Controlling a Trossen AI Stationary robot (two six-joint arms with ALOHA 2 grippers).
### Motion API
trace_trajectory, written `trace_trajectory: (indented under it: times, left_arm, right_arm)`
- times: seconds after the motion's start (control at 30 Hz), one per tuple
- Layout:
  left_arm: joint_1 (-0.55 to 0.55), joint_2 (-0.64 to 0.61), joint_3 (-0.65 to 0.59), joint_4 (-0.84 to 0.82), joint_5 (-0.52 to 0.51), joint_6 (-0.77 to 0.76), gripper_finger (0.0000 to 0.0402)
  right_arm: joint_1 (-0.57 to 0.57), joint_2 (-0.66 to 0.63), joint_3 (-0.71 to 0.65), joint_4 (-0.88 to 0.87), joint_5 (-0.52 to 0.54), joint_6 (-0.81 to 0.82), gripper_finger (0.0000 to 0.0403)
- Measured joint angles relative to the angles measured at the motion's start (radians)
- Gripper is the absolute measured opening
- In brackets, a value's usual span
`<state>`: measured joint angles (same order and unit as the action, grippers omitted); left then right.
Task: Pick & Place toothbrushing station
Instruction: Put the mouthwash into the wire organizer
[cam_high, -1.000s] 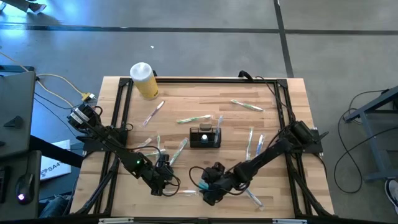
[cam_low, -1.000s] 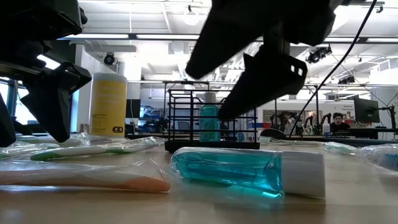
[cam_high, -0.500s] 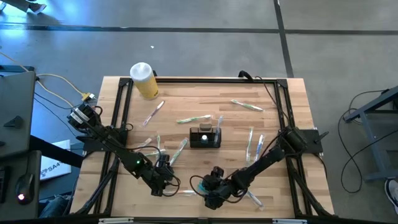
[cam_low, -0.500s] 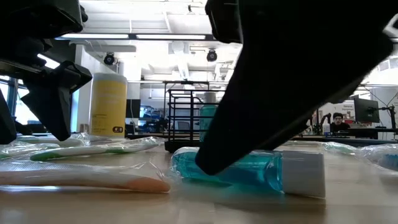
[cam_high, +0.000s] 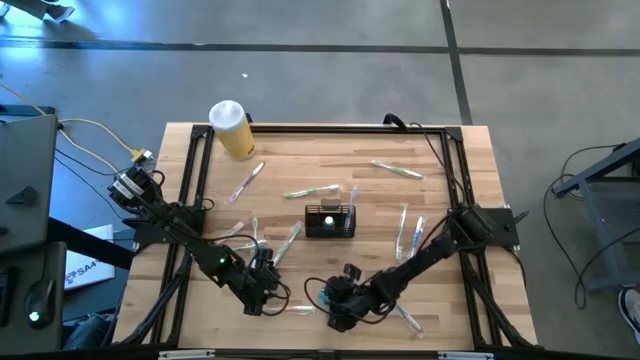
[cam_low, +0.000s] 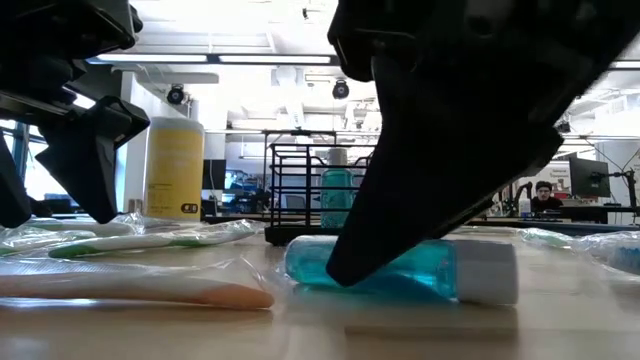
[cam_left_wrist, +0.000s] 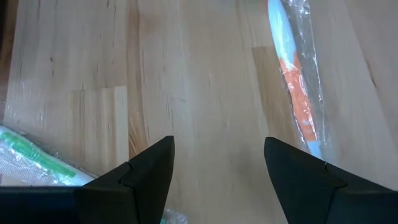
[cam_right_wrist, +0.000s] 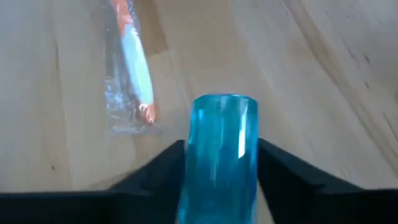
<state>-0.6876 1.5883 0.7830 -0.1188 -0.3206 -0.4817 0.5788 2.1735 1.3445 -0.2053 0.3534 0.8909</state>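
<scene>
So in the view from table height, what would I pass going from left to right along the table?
Left gripper → yellow jar → black caddy → right gripper, down over the lying blue bottle.

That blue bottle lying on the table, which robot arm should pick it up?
The right one. Its gripper already has the blue bottle between its fingers. The left gripper is open over bare wood, off to the side.

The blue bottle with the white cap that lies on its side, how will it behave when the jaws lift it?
The blue bottle is round and lying down, so it may roll. Its smooth, glossy plastic may slip between the right gripper jaws.
</scene>
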Motion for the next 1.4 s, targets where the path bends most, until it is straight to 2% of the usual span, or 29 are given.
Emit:
trace_trajectory:
  times: [0.07,0.13,0.4,0.6,0.73,0.9,1.17,1.27,1.4]
  left_arm:
    - [0.0,0.0,0.0,0.003,-0.001,-0.002,0.0241]
    - [0.0,0.0,0.0,0.01,-0.001,-0.007,0.0241]
    - [0.0,0.0,-0.001,0.038,-0.004,-0.029,0.0241]
    - [0.0,0.0,-0.002,0.272,-0.006,0.04,0.0241]
    - [-0.011,0.0,-0.002,0.457,-0.006,0.093,0.0241]
    - [-0.023,0.0,-0.002,0.676,-0.003,0.142,0.0241]
    - [-0.026,0.0,-0.002,0.994,-0.003,0.196,0.0241]
    - [-0.026,0.0,-0.002,1.08,-0.003,0.283,0.0241]
    - [-0.026,0.0,0.0,1.118,-0.004,0.43,0.0241]
  right_arm:
    - [-0.001,0.0,-0.001,0.008,-0.011,0.011,0.0103]
    - [-0.001,0.003,0.001,0.037,-0.033,0.01,0.0085]
    - [0.003,-0.027,-0.002,0.064,-0.029,-0.002,0.0079]
    - [0.024,-0.104,-0.011,0.071,0.044,-0.107,0.0076]
    - [0.052,-0.171,-0.003,0.179,0.13,-0.26,0.0071]
    - [0.107,-0.227,-0.007,0.362,0.196,-0.549,0.007]
    - [0.169,-0.298,-0.004,0.689,0.214,-1.069,0.0069]
    - [0.169,-0.309,-0.003,0.756,0.24,-1.202,0.0069]
    - [0.156,-0.308,-0.003,0.816,0.259,-1.295,0.0069]
